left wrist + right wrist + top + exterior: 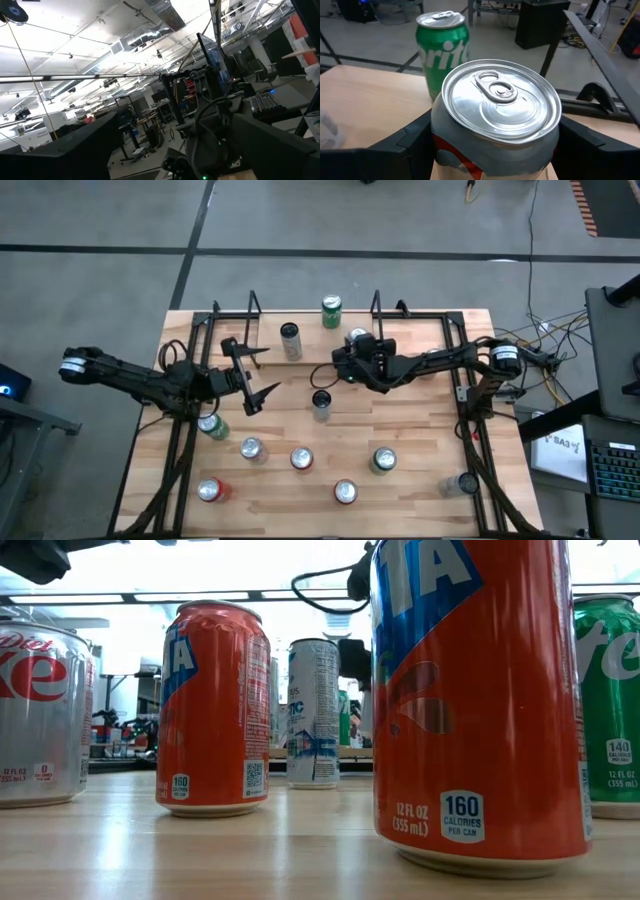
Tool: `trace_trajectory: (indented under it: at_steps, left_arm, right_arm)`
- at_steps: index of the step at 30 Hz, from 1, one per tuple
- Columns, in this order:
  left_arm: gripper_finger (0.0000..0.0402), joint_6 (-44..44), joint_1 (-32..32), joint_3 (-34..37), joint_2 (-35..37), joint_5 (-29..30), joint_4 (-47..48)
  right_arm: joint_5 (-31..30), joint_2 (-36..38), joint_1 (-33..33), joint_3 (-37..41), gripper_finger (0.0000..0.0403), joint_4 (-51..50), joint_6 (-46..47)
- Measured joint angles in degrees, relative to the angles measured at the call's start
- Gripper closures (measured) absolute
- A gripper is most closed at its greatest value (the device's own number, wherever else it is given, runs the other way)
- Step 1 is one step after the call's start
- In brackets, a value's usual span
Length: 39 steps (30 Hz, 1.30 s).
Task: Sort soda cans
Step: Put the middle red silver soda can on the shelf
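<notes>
One camera hangs high above and looks straight down. It sees the whole wooden counter (400, 470), both arms and the grey floor around it.

Another camera sits low, right at the counter top, and looks flat across it into the bright room. It is very near a big orange can (478, 700), which fills much of its picture.

The left wrist camera points up and away, into the room with its ceiling lights.

The right wrist camera looks down, very close, onto the silver top of a can (497, 100), with a green can (443, 47) behind it. The high camera sees that green can (331, 311) too.
</notes>
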<state>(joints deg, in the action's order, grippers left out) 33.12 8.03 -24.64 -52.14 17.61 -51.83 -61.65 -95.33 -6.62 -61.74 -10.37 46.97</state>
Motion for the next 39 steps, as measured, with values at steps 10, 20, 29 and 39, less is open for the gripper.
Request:
trace_trajectory:
  at_steps: [10,20,29,39]
  left_arm:
    - [0.0027,0.5,-0.1,0.0,-0.3,0.0,0.0]
    - [0.0027,0.7,-0.1,0.0,-0.3,0.0,0.0]
    - [0.0027,0.7,-0.1,0.0,-0.3,0.0,0.0]
    - [0.0027,0.9,-0.1,0.0,-0.3,0.0,0.0]
  right_arm:
    - [-0.1,0.0,-0.2,0.2,0.0120,-0.1,0.0]
    - [0.1,-0.1,-0.2,0.3,0.0112,-0.1,-0.3]
    - [0.1,-0.1,-0.2,0.8,0.0109,0.0,-0.8]
    - [0.6,-0.2,0.3,0.9,0.0108,0.0,-2.9]
